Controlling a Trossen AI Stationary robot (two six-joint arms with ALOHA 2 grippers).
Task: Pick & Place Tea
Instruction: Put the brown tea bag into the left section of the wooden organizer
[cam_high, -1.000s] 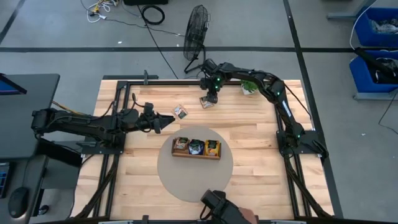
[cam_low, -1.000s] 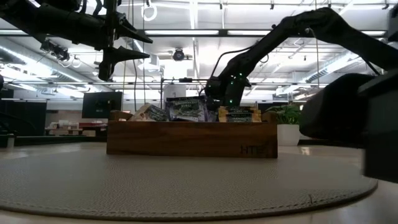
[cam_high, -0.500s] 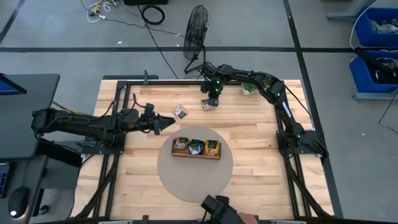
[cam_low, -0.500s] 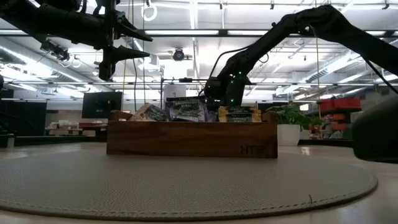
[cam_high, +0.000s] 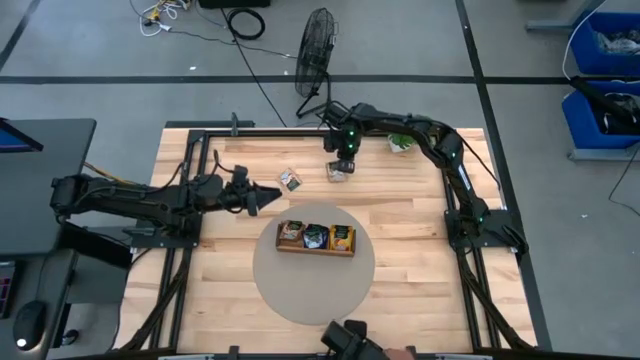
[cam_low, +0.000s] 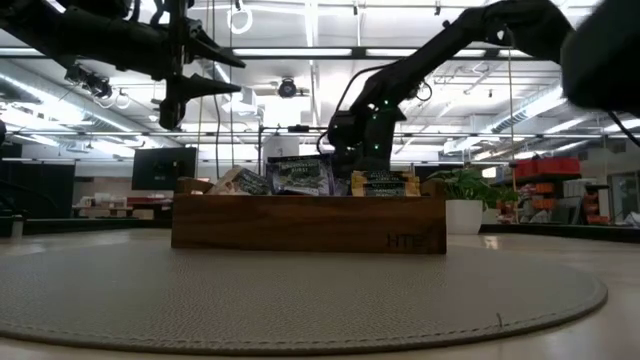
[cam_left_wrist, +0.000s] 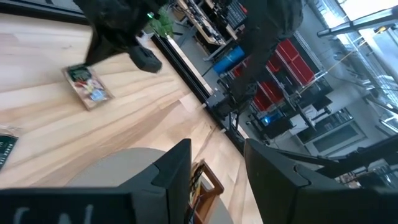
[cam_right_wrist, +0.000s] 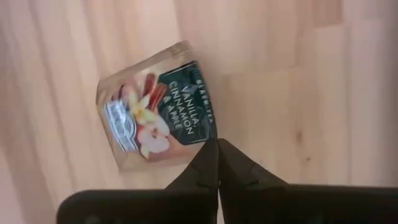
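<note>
A white-and-brown tea packet (cam_right_wrist: 155, 115) lies on the wooden table near the far edge (cam_high: 337, 172), and my right gripper (cam_high: 341, 158) stands over it with shut fingers (cam_right_wrist: 217, 149). A second packet (cam_high: 291, 180) lies flat to its left. The wooden tray (cam_high: 316, 238) on the round grey mat holds several packets (cam_low: 300, 178). My left gripper (cam_high: 272, 197) hovers open left of the tray, above the table, with nothing between its fingers (cam_left_wrist: 217, 146). My right gripper comes from above, pointing down, and its shut fingertips meet at one corner of the tea packet (cam_right_wrist: 208, 138), beside the dark printed panel. The tips alone reach the packet. The packet looks tilted; whether it is clear of the table I cannot tell.
A small green plant (cam_high: 400, 142) stands at the table's far right, and a black fan (cam_high: 315, 45) stands beyond the far edge. The round mat (cam_high: 300, 295) covers the table's near middle. A dark object (cam_high: 348, 338) pokes in at the near edge.
My right gripper has drifted slightly toward the table's near edge and right, and the packet under it has shifted the same way. The dark object at the near edge has risen to the top right corner of the low view.
</note>
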